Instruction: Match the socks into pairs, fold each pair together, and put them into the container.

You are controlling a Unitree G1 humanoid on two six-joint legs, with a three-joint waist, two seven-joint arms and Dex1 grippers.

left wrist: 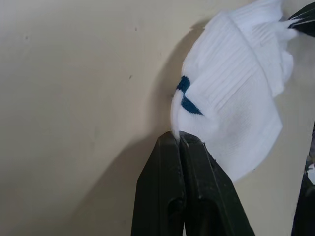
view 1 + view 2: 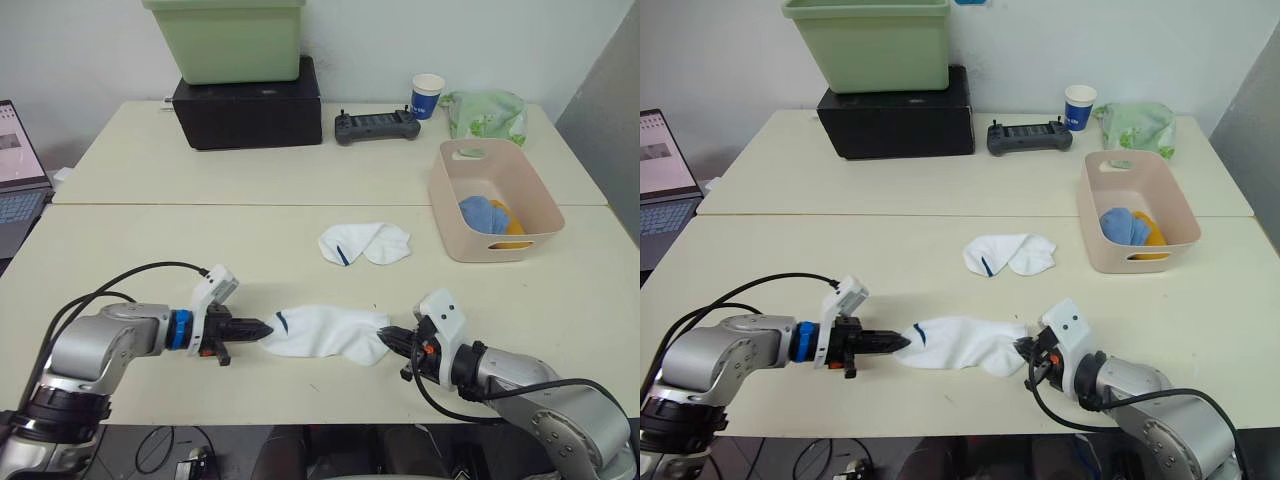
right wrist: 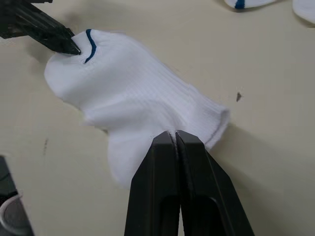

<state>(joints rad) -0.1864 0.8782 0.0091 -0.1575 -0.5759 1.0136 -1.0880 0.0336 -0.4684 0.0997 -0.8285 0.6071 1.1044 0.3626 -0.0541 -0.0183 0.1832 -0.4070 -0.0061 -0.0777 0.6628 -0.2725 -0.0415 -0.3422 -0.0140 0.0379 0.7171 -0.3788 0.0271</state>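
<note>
A white sock (image 2: 325, 331) with a thin dark mark is stretched flat on the near table between my two grippers. My left gripper (image 2: 262, 327) is shut on its left end by the mark (image 1: 187, 98). At the sock's right end, the cuff (image 3: 206, 115) is pinched in my shut right gripper (image 2: 385, 335). A second white sock (image 2: 364, 243) lies folded over a little farther back, in the middle of the table. The pink container (image 2: 495, 200) stands at the right and holds a light blue bundle (image 2: 482, 213) and a mustard-orange one (image 2: 512, 222).
A green bin (image 2: 228, 38) sits on a black box (image 2: 250, 105) at the back. A controller (image 2: 377, 126), a blue paper cup (image 2: 427, 96) and a pale green patterned bag (image 2: 486, 113) lie at the back right. A laptop (image 2: 18, 165) stands at the far left.
</note>
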